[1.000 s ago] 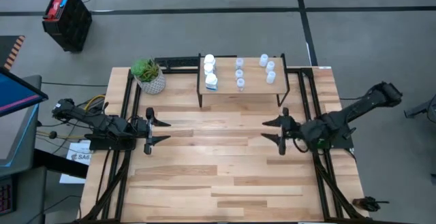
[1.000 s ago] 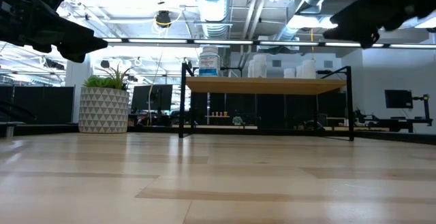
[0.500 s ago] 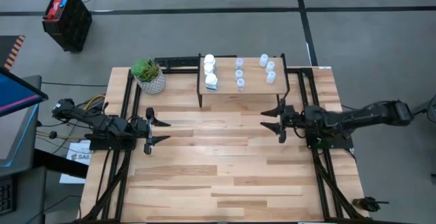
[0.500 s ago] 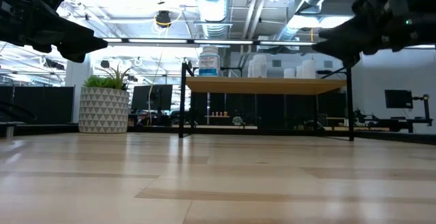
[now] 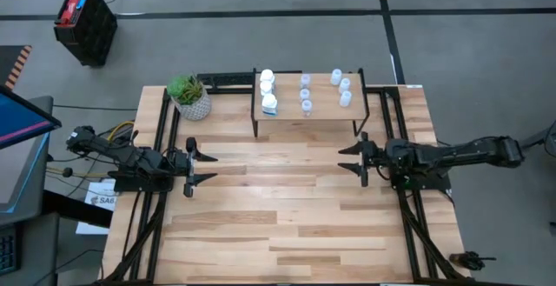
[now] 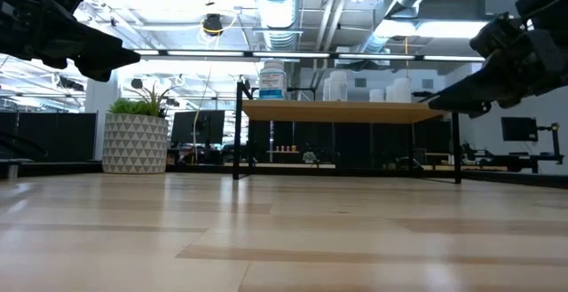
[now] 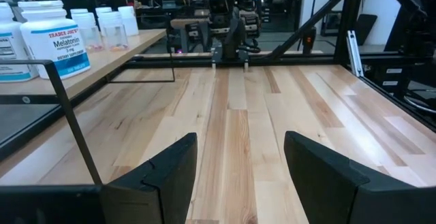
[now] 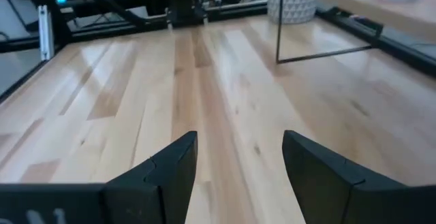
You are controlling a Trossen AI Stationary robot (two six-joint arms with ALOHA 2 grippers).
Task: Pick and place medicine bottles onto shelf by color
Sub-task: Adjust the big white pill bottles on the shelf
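The shelf (image 5: 308,115) stands at the table's far middle on thin black legs. On its wood top stand three white bottles (image 5: 268,92) in a column at the left, three small pale ones (image 5: 305,95) in the middle and three small pale ones (image 5: 342,89) at the right. They also show in the low view (image 6: 272,80) and the left wrist view (image 7: 60,47). My left gripper (image 5: 191,168) is open and empty over the table's left side. My right gripper (image 5: 361,159) is open and empty over the right side, near the shelf's right leg.
A white patterned plant pot (image 5: 190,99) with a green plant stands at the far left, beside the shelf. Black frame rails (image 5: 156,147) run along the table's left, right and far edges. Bare plank tabletop (image 5: 278,199) lies between the two grippers.
My right gripper has drawn back a little toward the table's right edge and has come down lower, its arm stretching out flat toward the right. The gap between its fingers has stayed the same. The bottles have kept still.
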